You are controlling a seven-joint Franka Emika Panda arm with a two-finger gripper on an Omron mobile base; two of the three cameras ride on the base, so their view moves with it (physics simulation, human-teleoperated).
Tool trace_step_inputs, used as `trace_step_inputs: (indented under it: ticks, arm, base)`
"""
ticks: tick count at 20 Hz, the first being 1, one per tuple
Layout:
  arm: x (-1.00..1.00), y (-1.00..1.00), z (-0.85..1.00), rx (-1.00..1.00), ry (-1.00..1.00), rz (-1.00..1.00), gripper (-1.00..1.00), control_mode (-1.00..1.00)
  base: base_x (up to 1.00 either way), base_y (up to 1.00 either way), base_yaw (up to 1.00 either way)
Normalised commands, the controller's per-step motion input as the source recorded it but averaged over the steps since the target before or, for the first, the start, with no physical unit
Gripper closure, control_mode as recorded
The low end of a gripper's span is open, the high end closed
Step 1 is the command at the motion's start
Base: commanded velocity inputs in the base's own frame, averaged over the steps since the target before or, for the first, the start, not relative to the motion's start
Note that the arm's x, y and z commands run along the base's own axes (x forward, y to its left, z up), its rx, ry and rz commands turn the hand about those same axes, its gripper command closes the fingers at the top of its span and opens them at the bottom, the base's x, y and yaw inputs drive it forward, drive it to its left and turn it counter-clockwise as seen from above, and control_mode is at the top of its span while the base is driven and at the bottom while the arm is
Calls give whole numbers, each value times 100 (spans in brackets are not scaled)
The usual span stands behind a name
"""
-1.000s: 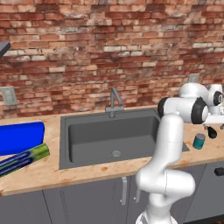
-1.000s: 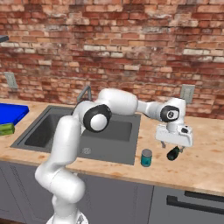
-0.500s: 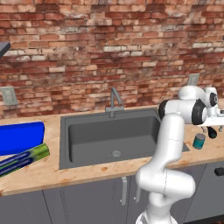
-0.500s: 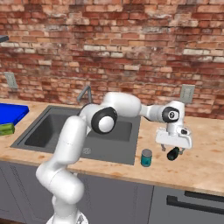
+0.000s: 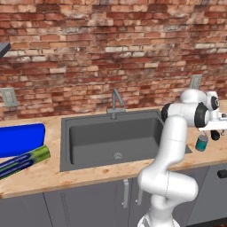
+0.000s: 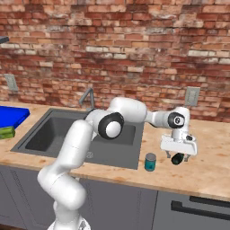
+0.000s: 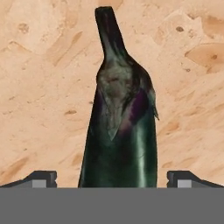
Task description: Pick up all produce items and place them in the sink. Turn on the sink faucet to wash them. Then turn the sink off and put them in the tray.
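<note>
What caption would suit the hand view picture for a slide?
Open tool poised over a dark eggplant lying on the wooden counter.

On the light wooden counter (image 5: 40, 177) you see the blue tray (image 5: 20, 139) and the green-and-blue striped box (image 5: 24, 160) lying left of the recessed sink (image 5: 111, 139), while right of it the teal can (image 6: 150, 162) stands near the dark eggplant (image 7: 118, 131).

Teal can (image 6: 150, 161) stands to eggplant's (image 7: 119, 131) left; counter (image 6: 211, 166) beyond lies bare
</note>
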Motion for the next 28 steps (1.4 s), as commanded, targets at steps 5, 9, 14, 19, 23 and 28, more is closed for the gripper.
trace_step_inputs:
  ticks: [5, 9, 14, 19, 23, 28]
  arm:
    - [1, 0, -22, -6, 7, 0, 100, -100]
    - [-3, 0, 0, 0, -1, 0, 100, -100]
    - [-28, 2, 26, 0, -6, 0, 100, -100]
    - [-16, 40, 65, 0, -11, 0, 100, -100]
    - [0, 88, 64, 0, -13, 0, 100, -100]
    - [1, 98, 47, 0, -9, 0, 100, -100]
  base:
    - [0, 0, 0]
    - [0, 0, 0]
    - [0, 0, 0]
    - [0, 0, 0]
    - [0, 0, 0]
    - [0, 0, 0]
